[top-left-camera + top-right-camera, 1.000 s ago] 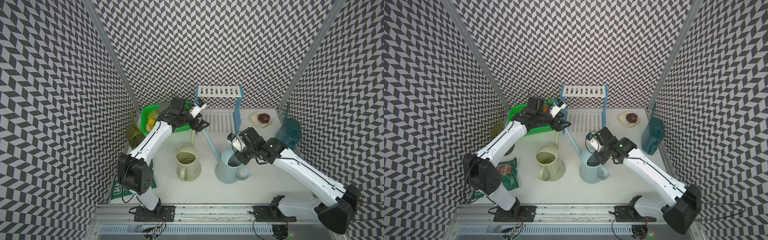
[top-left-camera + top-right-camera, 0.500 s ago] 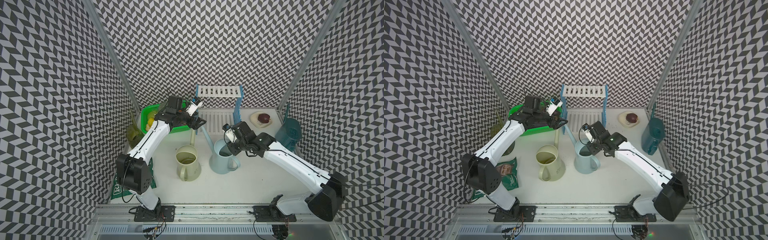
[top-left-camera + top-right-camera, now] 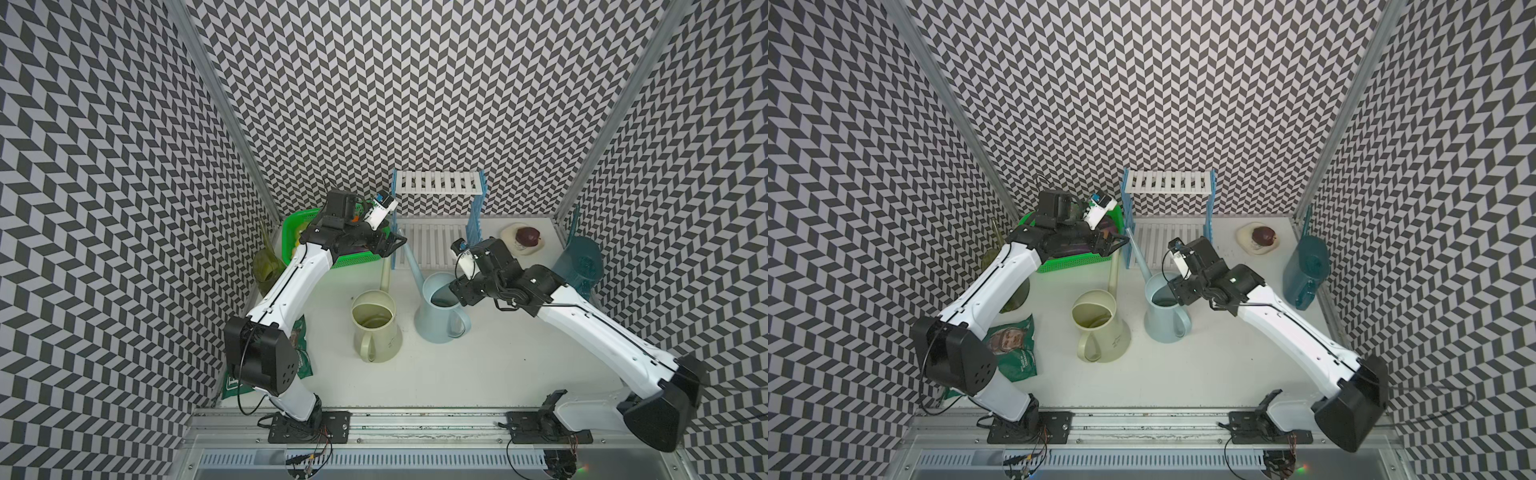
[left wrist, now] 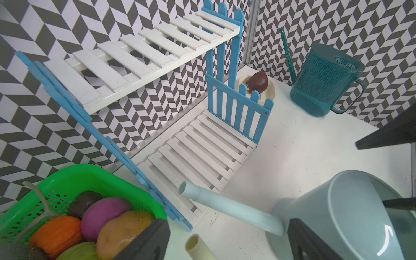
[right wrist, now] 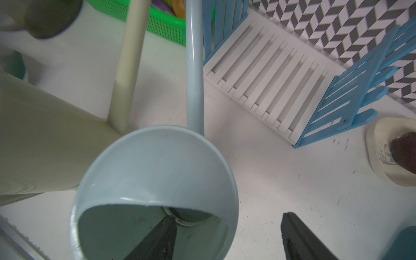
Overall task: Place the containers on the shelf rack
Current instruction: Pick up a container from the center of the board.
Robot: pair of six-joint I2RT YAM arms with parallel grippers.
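We are straddling the rim of the pale blue watering can [image 5: 157, 171] with our right gripper [image 5: 227, 217]. Its jaws are spreading wide, one finger [image 5: 157, 238] dipping inside the can and the other outside, clear of the rim. The can is standing upright on the table [image 3: 478, 374], its spout reaching away from this gripper toward the shelf rack [image 3: 438, 188] just beyond. We are hovering our left gripper [image 3: 395, 244], also wide open and gripping nothing, above the spout tips of the blue can and the cream watering can [image 3: 376, 328]. The dark teal watering can [image 3: 579, 262] is standing well beyond the right gripper's outer side. The olive-green watering can [image 3: 266, 270] is sitting to the outer side of the left gripper, beside the green basket [image 3: 291, 232].
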